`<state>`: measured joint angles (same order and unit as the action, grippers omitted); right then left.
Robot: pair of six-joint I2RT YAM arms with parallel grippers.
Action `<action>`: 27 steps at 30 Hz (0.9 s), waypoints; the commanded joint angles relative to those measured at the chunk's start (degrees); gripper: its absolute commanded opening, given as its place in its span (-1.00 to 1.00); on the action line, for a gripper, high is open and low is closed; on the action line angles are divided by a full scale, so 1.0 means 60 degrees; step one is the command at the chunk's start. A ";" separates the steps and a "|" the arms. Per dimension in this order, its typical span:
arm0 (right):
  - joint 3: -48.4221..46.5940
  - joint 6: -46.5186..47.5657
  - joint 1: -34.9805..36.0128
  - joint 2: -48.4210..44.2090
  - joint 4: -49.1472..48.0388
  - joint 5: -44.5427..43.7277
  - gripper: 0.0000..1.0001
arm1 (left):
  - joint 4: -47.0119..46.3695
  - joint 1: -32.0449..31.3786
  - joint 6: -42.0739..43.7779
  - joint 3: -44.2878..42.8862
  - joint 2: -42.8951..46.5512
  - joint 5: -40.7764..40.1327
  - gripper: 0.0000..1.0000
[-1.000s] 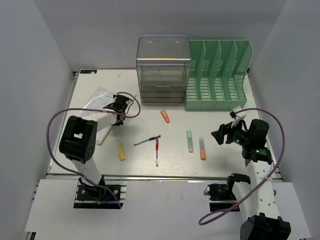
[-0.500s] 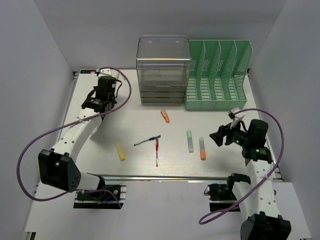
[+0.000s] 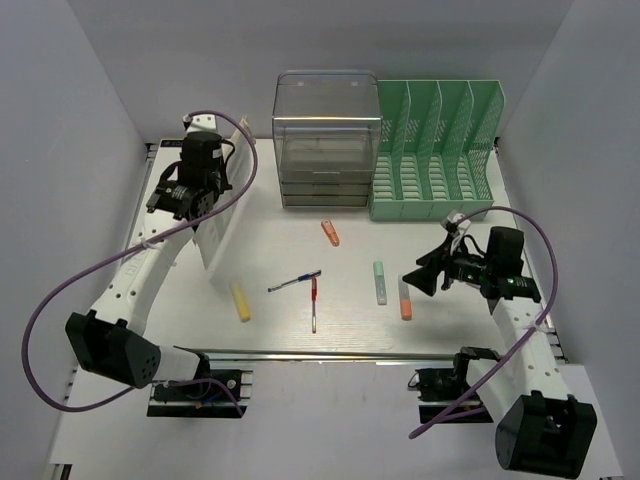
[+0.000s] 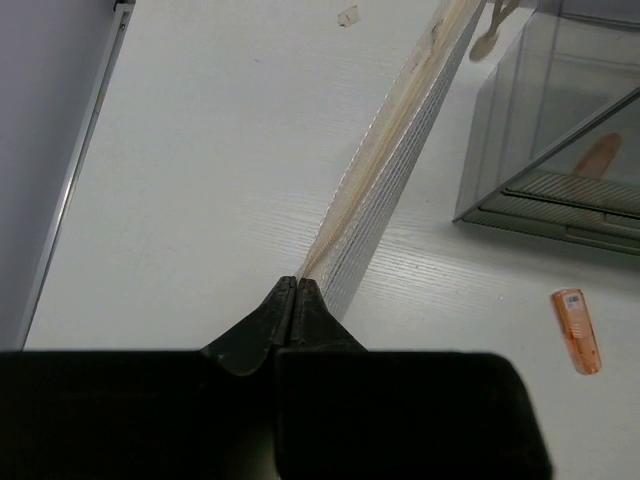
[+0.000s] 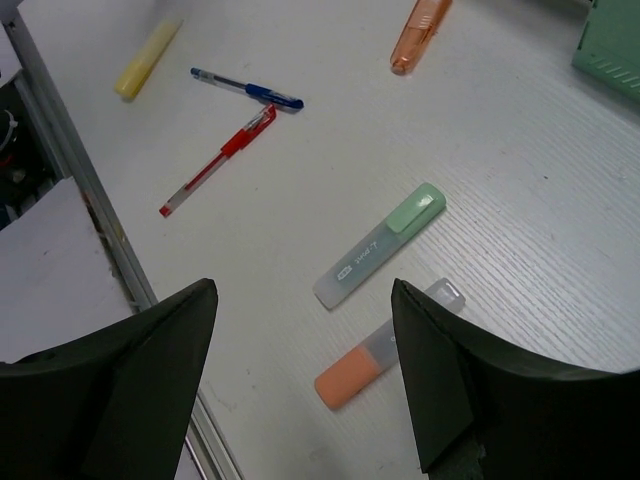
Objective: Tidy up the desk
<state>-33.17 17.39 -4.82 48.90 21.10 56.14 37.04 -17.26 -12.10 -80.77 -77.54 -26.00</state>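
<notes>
Big change from a second ago: the zip pouch was lying flat at about 9 o'clock on the tabletop (image 3: 280,245), and now the left gripper (image 3: 200,200) has it hoisted up on edge. It hangs nearly vertical. I can't tell if its low corner is fully clear of the surface. In the left wrist view the jaws are pinched tight on the pouch's thin edge, no gap at all.

My read is that the pick worked and the pouch is now in transit. The green file rack (image 3: 435,150) at 1 o'clock looks like the obvious home for it, but that's a guess.

The left arm has gone from folded low over the pouch to stretched out long toward 10 o'clock, wrist tilted well off vertical. The right gripper (image 3: 425,278) has slid in a bit from 3 o'clock toward the middle. It hovers above the green highlighter (image 5: 380,245) and the orange highlighter (image 5: 385,358), jaws spread wide and holding nothing.

The tabletop fills the middle of the overhead view, with its rail at 6 o'clock. The blue pen (image 3: 294,282), red pen (image 3: 313,303) and yellow highlighter (image 3: 241,300) are loose near the centre, so there's plenty left to tidy.
</notes>
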 commanded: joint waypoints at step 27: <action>-0.3435 -0.3056 0.3569 0.4735 -0.3237 0.1513 0.78 | 0.2719 -0.0142 -0.1162 -0.4804 0.1131 0.2925 -1.00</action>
<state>-48.84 4.67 13.28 73.97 8.16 63.05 54.02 -17.85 -17.08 -105.86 -73.21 -12.91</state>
